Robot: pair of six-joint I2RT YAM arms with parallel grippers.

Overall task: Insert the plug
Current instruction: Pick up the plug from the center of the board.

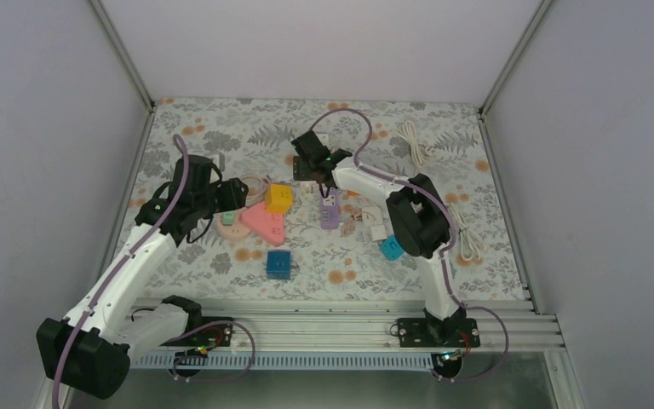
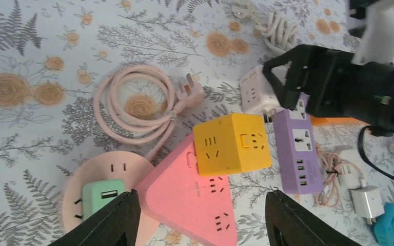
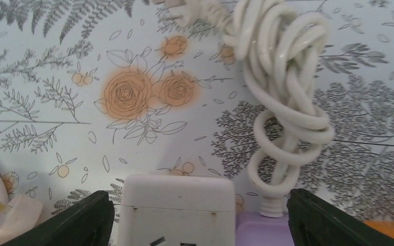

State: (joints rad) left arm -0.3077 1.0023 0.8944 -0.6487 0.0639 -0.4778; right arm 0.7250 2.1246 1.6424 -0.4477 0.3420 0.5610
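Floral tablecloth strewn with sockets, and the right gripper is wide open astride the white adapter, gaps either side, gripping nothing. Left gripper hangs parted and empty over the pink triangular strip; the pink plug lies loose by the yellow cube

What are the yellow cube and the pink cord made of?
Yellow cube: looks like hard plastic, smooth and fairly matte. Its faces are flat, with rounded edges and neatly moulded slots.
Pink cord: probably a soft rubbery or vinyl jacket with a slight sheen. It lies in loose round loops without kinks. What is inside it cannot be seen.
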